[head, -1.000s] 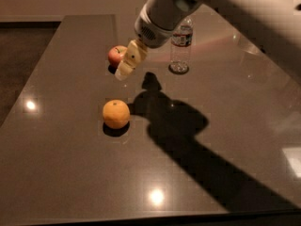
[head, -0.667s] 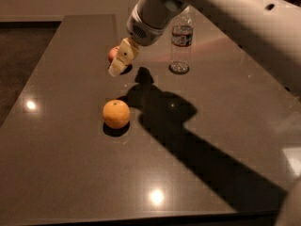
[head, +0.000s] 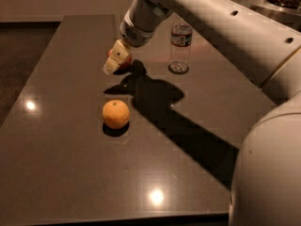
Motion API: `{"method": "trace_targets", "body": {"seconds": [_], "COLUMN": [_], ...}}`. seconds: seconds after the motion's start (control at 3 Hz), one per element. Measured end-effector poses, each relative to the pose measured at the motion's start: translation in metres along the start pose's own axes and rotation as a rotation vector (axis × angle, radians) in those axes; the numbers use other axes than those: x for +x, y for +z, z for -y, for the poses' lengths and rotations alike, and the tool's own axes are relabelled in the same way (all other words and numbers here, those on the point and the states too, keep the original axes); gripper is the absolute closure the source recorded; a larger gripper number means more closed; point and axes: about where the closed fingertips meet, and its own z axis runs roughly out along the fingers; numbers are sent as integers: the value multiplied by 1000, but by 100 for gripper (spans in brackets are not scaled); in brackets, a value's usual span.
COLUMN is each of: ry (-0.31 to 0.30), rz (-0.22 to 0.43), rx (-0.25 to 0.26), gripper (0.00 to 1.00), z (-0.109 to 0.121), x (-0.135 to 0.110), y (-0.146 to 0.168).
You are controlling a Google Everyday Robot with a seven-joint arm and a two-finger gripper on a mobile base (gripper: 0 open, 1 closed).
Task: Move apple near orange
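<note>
The red apple (head: pixel 125 60) sits on the dark table (head: pixel 61 164) toward the back, mostly hidden behind my gripper. My gripper (head: pixel 113 65) reaches down from the upper right and sits right at the apple's left front side, low over the table. The orange (head: pixel 115 114) lies on the table nearer the camera, about a hand's width in front of the apple and apart from the gripper.
A clear water bottle (head: pixel 180 47) stands upright to the right of the apple. My white arm (head: pixel 221 27) crosses the upper right, and its bulk fills the right side. It casts a wide shadow right of the orange. The table's left edge runs diagonally.
My gripper has moved left and down, from just right of the apple to just in front of it, now covering most of it. The orange and the bottle have not moved.
</note>
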Motion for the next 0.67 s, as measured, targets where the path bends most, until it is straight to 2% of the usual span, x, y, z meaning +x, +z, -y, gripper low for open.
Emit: {"method": "trace_targets", "body": {"seconds": [0.33, 0.67], "ry": [9, 23], "rz": [3, -11], "rx": [-17, -31], "gripper": [0, 22], "z": [3, 12], "x": [-8, -13], "y": [23, 43]}}
